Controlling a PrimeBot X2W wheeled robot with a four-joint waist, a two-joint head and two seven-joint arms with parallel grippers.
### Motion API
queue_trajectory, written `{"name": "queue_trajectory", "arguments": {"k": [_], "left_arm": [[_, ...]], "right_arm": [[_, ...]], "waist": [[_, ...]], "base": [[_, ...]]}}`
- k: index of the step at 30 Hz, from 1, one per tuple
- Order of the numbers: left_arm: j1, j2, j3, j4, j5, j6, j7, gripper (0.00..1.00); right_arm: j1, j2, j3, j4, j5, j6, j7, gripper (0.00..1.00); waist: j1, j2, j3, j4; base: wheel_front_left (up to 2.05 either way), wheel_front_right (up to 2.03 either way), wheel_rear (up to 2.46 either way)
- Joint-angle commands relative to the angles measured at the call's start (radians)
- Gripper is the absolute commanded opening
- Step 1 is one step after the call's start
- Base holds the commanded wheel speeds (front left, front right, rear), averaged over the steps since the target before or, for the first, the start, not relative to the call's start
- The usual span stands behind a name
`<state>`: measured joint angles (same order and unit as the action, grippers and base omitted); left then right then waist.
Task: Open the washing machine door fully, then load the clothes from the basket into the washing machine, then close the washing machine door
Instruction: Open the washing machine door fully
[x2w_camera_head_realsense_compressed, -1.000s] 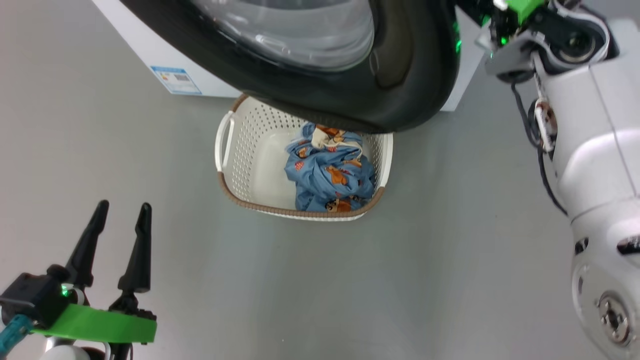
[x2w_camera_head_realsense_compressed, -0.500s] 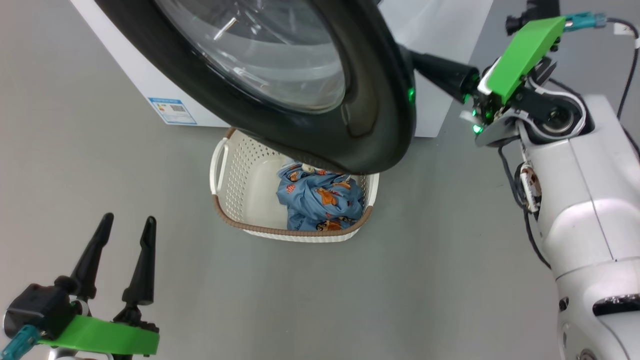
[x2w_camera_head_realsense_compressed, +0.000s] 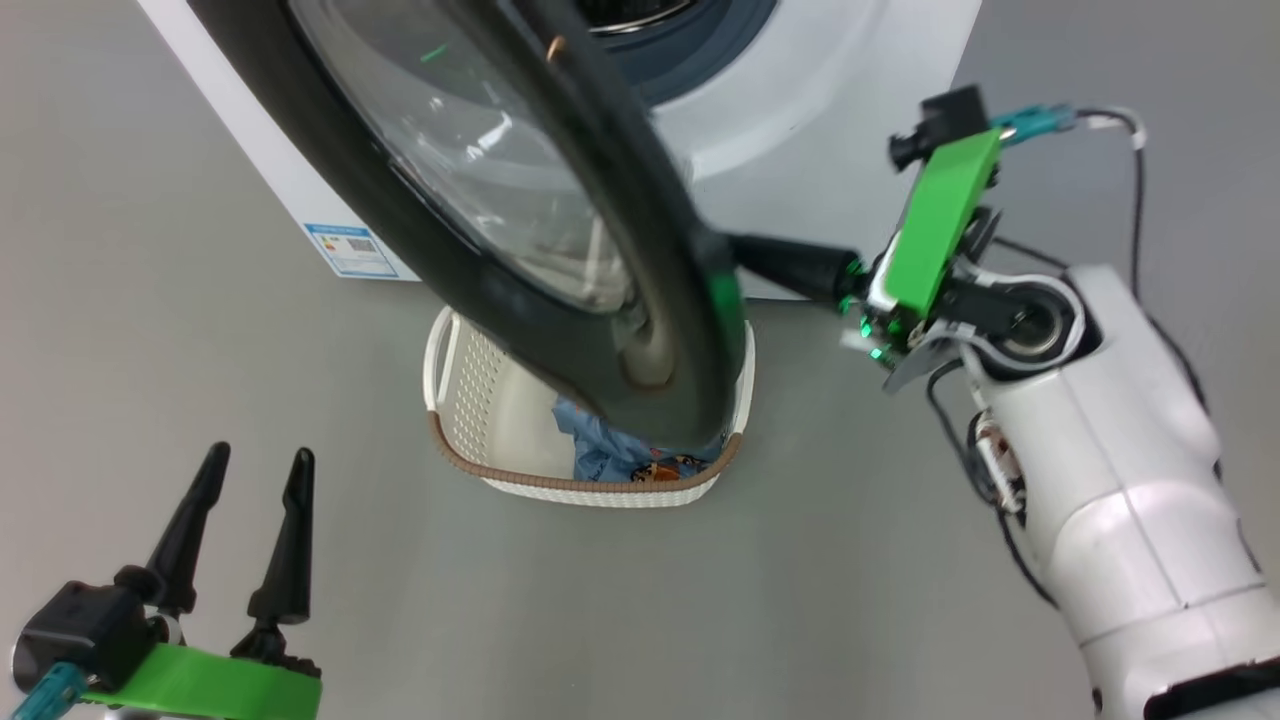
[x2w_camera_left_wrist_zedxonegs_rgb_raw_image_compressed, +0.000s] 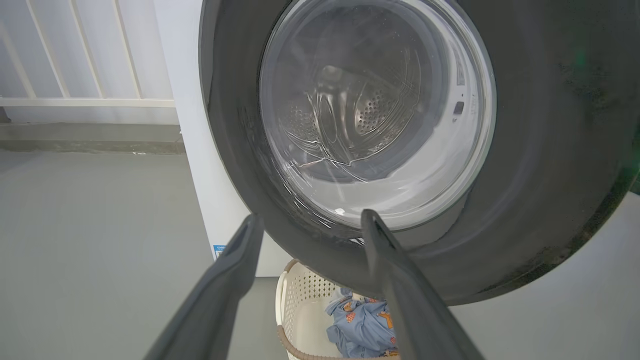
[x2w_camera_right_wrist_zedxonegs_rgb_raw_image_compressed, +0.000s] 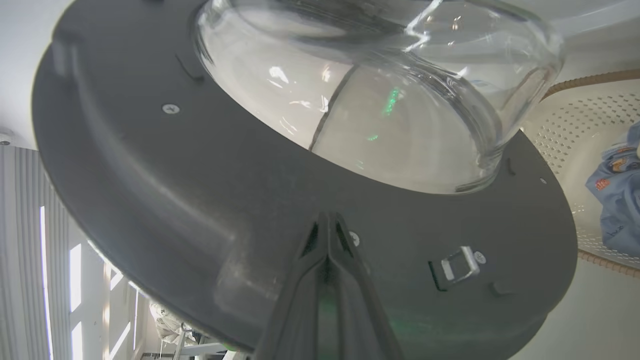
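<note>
The washing machine door (x2w_camera_head_realsense_compressed: 560, 300), a wide black rim around a bulging glass bowl, stands partly open and nearly edge-on over the basket (x2w_camera_head_realsense_compressed: 590, 488). My right gripper (x2w_camera_head_realsense_compressed: 745, 255) is shut, empty, its tips against the door's inner face. From the right wrist, the right gripper (x2w_camera_right_wrist_zedxonegs_rgb_raw_image_compressed: 327, 218) touches the door (x2w_camera_right_wrist_zedxonegs_rgb_raw_image_compressed: 200, 190) just below the glass. The clothes (x2w_camera_head_realsense_compressed: 612, 462), blue with orange figures, lie in the basket, mostly hidden by the door. My left gripper (x2w_camera_head_realsense_compressed: 252, 465) stands open at the lower left, well clear. The washing machine (x2w_camera_head_realsense_compressed: 820, 110) shows its grey-blue gasket at the top.
From the left wrist, the left gripper (x2w_camera_left_wrist_zedxonegs_rgb_raw_image_compressed: 307, 217) points at the door's outer face (x2w_camera_left_wrist_zedxonegs_rgb_raw_image_compressed: 540, 175), with the basket (x2w_camera_left_wrist_zedxonegs_rgb_raw_image_compressed: 300, 310) and clothes (x2w_camera_left_wrist_zedxonegs_rgb_raw_image_compressed: 360, 325) below. A white railing (x2w_camera_left_wrist_zedxonegs_rgb_raw_image_compressed: 75, 102) stands left of the washer. Grey floor lies around the basket. A latch (x2w_camera_right_wrist_zedxonegs_rgb_raw_image_compressed: 460, 262) sits on the door's inner rim.
The door has swung further open, turning from face-on to almost edge-on. My right gripper has moved left with it, behind the rim. The left gripper has stayed put.
</note>
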<state>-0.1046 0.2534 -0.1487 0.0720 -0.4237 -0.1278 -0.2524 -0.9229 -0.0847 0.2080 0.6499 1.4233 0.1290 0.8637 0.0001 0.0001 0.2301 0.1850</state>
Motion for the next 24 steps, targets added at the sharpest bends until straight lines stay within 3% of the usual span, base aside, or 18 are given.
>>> {"name": "queue_trajectory", "arguments": {"k": [1, 12, 24], "left_arm": [[-0.006, 0.023, 0.047, -0.017, 0.009, -0.003, -0.009, 1.00], [-0.004, 0.017, 0.064, -0.016, 0.016, -0.003, -0.009, 1.00], [-0.017, 0.018, 0.080, -0.014, 0.013, -0.003, -0.009, 1.00]], "right_arm": [[0.027, 0.034, 0.047, -0.056, 0.028, 0.002, 0.015, 0.00], [0.102, 0.034, 0.303, -0.178, 0.163, 0.002, -0.023, 0.00], [0.060, 0.034, 0.536, -0.206, 0.302, 0.002, -0.187, 0.00]], "waist": [[-0.0001, -0.0001, -0.007, 0.003], [-0.0001, -0.0001, -0.021, 0.007], [-0.0001, -0.0001, -0.016, 0.022]], "base": [[0.00, 0.00, 0.00], [0.00, 0.00, 0.00], [0.00, 0.00, 0.00]]}}
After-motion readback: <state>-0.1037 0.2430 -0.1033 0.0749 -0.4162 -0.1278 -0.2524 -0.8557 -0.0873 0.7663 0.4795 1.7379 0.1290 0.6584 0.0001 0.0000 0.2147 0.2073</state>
